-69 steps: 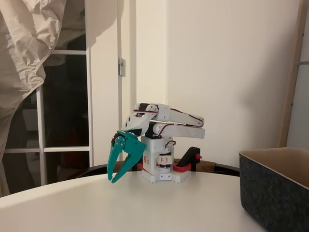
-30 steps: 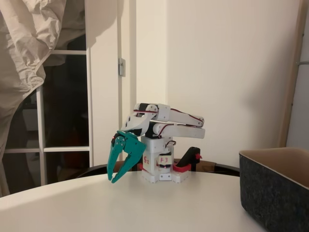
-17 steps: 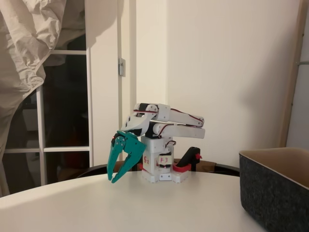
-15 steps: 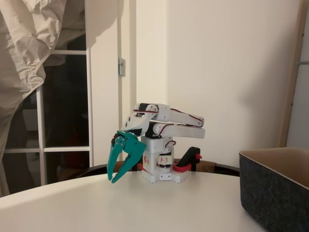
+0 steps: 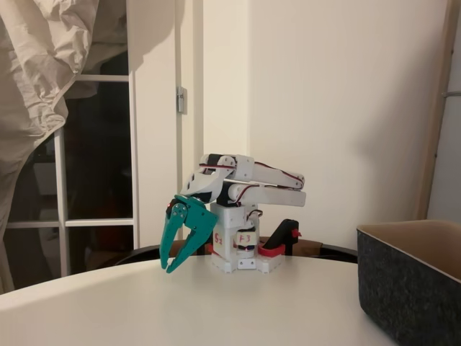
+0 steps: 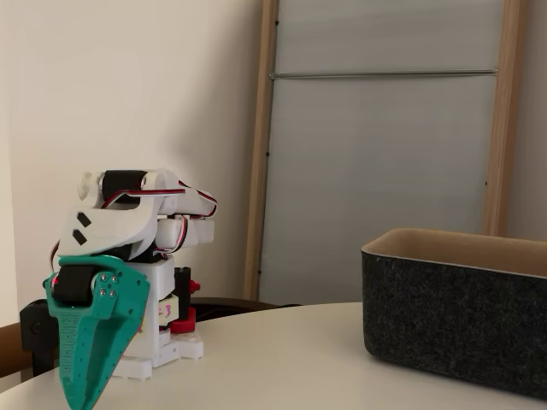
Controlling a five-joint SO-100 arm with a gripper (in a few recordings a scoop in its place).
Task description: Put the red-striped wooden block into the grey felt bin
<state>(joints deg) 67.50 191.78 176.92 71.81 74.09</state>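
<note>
While the arm sits folded, its teal gripper (image 5: 171, 265) hangs just above the table (image 5: 216, 310), jaws apart and empty. The grey felt bin (image 6: 453, 303) stands well apart.

Dim, warm indoor light, soft shadows, slightly grainy, sharp enough.

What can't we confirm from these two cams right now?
- Inside of the grey felt bin: both fixed views sit low, so its near wall hides the floor and any contents.
- Bin's full extent: cut off by the right edge in both fixed views.
- Tips of the gripper: cut off by the bottom edge in a fixed view; the other shows the fingers apart, holding nothing.
</note>
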